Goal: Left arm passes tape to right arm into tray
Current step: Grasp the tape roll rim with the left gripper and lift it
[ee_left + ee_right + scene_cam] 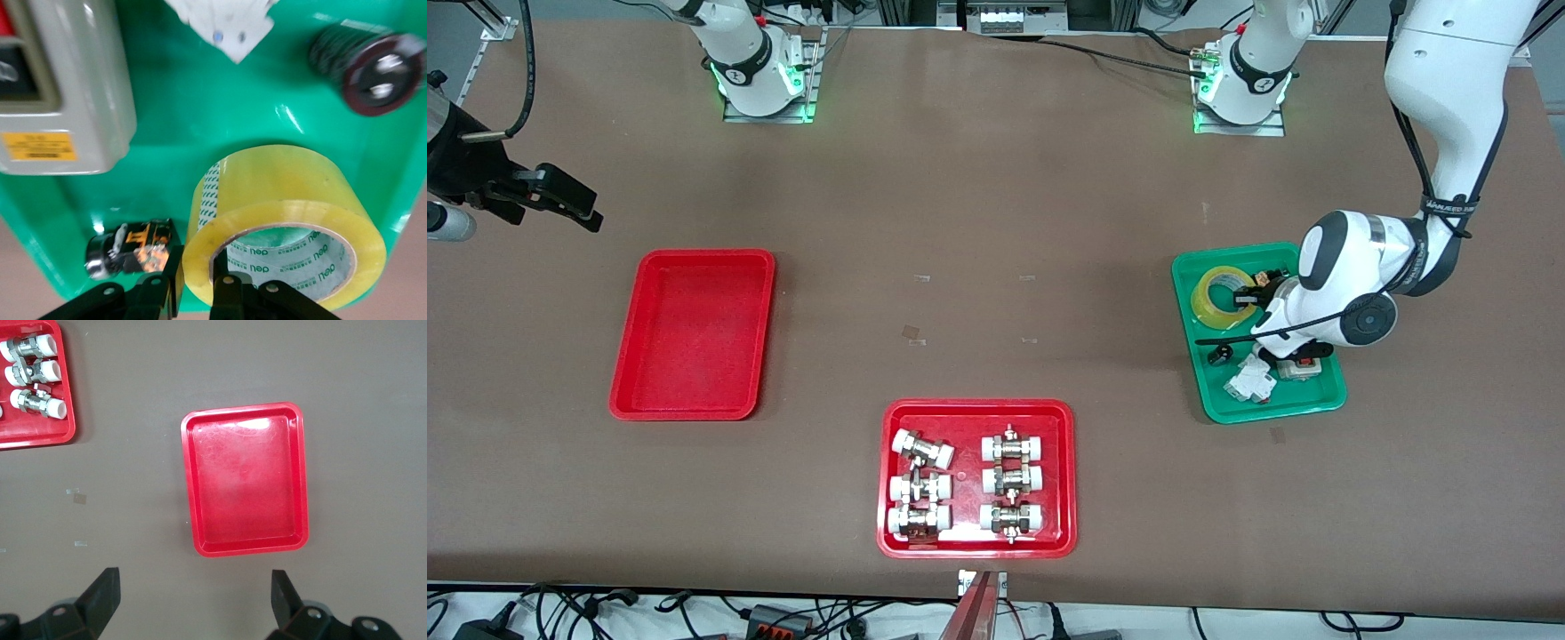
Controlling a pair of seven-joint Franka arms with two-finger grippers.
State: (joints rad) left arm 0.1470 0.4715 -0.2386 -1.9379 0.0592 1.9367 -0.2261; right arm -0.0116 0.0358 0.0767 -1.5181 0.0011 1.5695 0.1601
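The yellow tape roll point(1221, 296) lies flat in a green tray point(1272, 413) at the left arm's end of the table. My left gripper point(1250, 297) is down on it. In the left wrist view, one finger is inside the white core and the other is outside, shut on the wall of the tape point(287, 193). My left gripper point(197, 270) is moving low over the green tray point(187, 120). My right gripper point(569, 203) waits open and empty beside the plain red tray point(694, 258). The right wrist view shows the empty tray point(190, 487) past the open right gripper point(193, 583).
A red tray of metal pipe fittings point(978, 407) lies near the front camera, also in the right wrist view point(40, 440). The green tray also holds a grey switch box point(60, 87), a black round part point(380, 73), a white piece point(227, 27) and a small black-and-orange part point(133, 247).
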